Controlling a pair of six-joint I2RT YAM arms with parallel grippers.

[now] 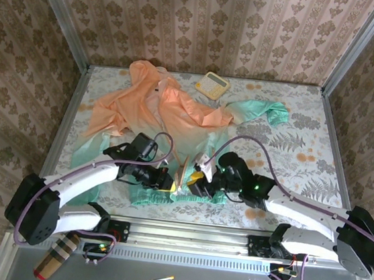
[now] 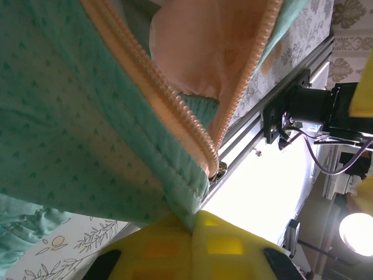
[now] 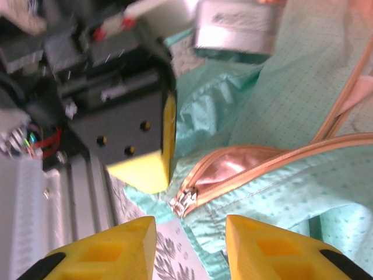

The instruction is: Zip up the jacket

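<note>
1 jacket point(image 1: 170, 111) hem, clamped in left gripper point(image 2: 192, 224).

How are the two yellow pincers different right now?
The left pincer is shut, pinching the teal bottom hem of the jacket. The right pincer is open, with a gap between its fingers. The left pincer holds cloth, while the right pincer holds nothing and points at the zipper slider. Both have yellow fingers and sit close together at the jacket's bottom edge.
</note>
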